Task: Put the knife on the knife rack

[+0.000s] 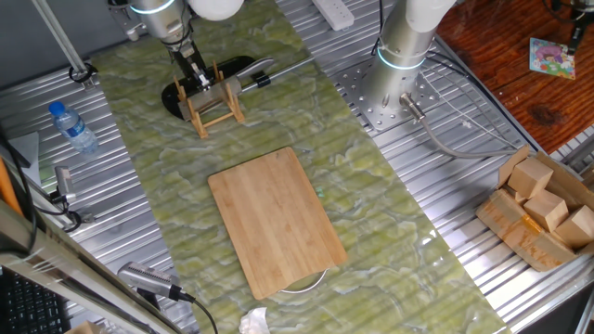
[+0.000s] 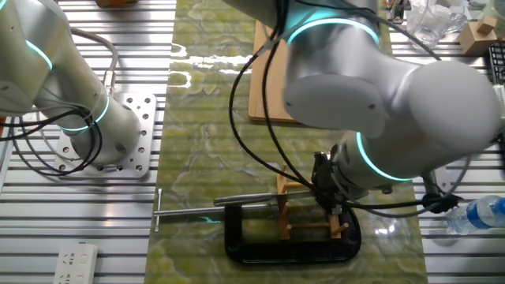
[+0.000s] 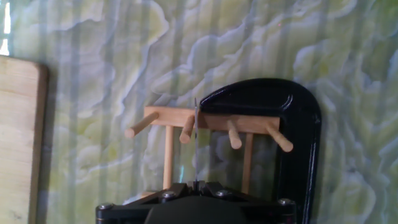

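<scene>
Mostly edge-on, knife (image 3: 194,140) hides among knife rack (image 3: 205,121) pegs.

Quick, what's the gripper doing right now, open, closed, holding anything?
Gripper: closed on the knife, blade held edge-on in a slot between the pegs of the knife rack.

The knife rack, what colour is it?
Light wood, a pale tan. The knife rack shows best in the hand view, standing beside a black clamp.

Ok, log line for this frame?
phase: placing | gripper: shut on knife | knife: edge-on between knife rack pegs | cutting board: bare
</scene>
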Tool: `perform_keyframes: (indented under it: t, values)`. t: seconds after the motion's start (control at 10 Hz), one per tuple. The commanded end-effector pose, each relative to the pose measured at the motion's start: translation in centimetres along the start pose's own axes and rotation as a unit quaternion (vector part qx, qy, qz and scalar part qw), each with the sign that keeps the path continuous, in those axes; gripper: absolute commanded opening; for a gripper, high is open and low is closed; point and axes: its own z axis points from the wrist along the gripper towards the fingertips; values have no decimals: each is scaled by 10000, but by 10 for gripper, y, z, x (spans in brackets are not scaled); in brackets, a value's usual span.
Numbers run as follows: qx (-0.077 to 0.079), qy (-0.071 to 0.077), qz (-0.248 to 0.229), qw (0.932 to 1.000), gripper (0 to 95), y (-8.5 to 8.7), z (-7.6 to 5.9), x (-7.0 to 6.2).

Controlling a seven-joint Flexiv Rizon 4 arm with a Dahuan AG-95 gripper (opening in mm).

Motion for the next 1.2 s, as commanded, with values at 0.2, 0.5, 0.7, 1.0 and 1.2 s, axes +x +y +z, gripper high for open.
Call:
perform_keyframes:
  t: [0.2, 0.5, 0.7, 1.0, 1.2]
  values:
    - [7, -29, 15, 10000, 0, -1, 0, -3]
    - [-2, -24, -9, 10000, 380, -1, 0, -3]
    - [3, -19, -14, 10000, 380, 0, 1, -4]
    - [17, 6, -88, 10000, 380, 0, 0, -4]
    - [43, 42, -192, 9998, 380, -1, -3, -3]
